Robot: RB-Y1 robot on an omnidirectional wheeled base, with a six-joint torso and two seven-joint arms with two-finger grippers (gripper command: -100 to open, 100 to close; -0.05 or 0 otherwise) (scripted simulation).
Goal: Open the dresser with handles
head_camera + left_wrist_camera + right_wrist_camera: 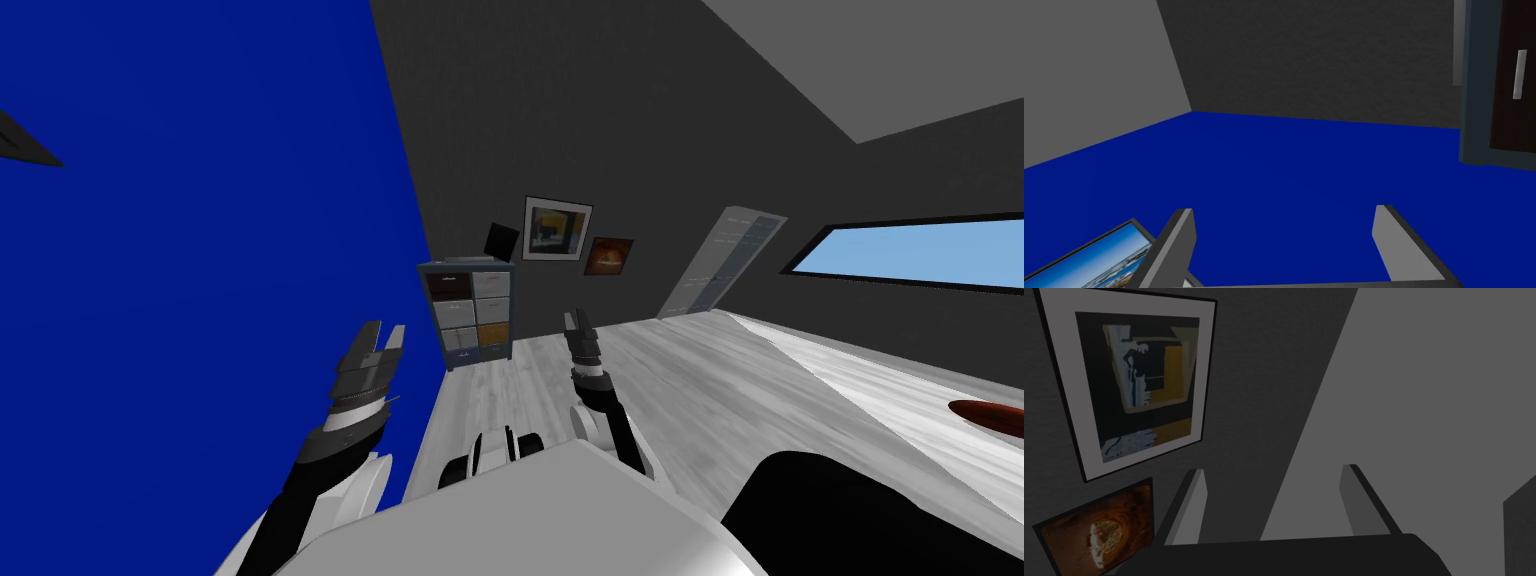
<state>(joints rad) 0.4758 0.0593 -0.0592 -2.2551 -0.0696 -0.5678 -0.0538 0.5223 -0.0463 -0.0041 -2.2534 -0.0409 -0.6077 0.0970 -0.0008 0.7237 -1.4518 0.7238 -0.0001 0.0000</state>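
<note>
Two wide-spread grippers, left gripper (383,335) and right gripper (575,322), face one dresser (470,315); left wrist view resolves one pale handle (1519,74).

You see the pale plank floor (700,400) across mid-frame; the blue-framed dresser (470,312) stands on it, centre-left, against the dark wall.

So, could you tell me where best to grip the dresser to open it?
Take the pale bar handle on the dark drawer front of the dresser, coming straight at its front; the slim bar looks narrow enough to pinch across.
</note>
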